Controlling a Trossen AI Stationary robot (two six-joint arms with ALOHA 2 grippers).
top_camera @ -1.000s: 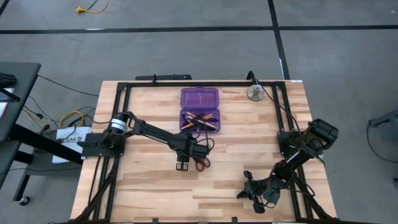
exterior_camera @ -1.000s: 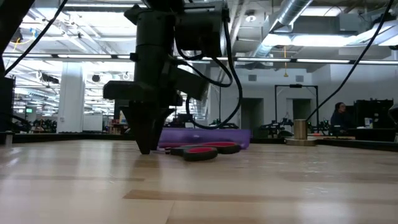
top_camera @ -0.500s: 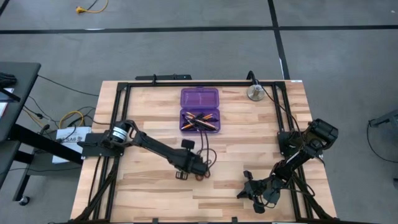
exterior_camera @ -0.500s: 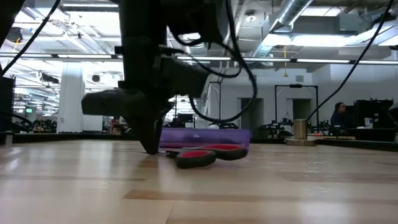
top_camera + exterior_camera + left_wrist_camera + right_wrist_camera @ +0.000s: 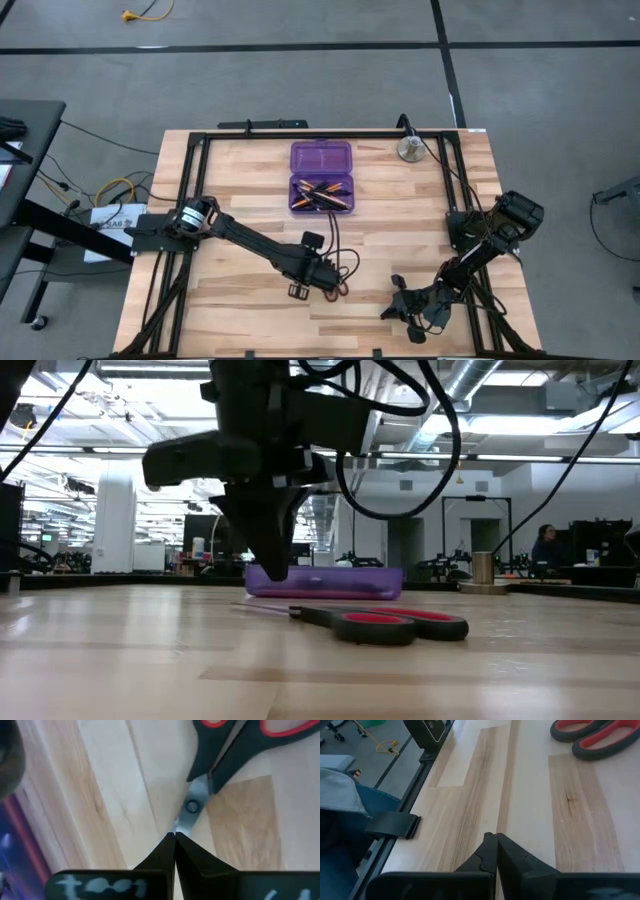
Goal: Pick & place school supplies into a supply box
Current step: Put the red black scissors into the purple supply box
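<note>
Overhead, my left gripper (image 5: 298,291) sits low over the wooden table (image 5: 230,300), toward the near middle, its jaws pressed fully together with nothing between them. Just past their tips lie the scissors (image 5: 220,750), flat on the wood, red-and-black handles pointing away from me. Farther back, near the table's middle, the purple box (image 5: 321,176) lies open with orange pencils (image 5: 325,194) and dark pens inside. To the right, my right gripper (image 5: 398,305) rests near the front edge, jaws also closed and empty.

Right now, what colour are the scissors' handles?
Red inside black rims; the scissors show best in the low view.
</note>
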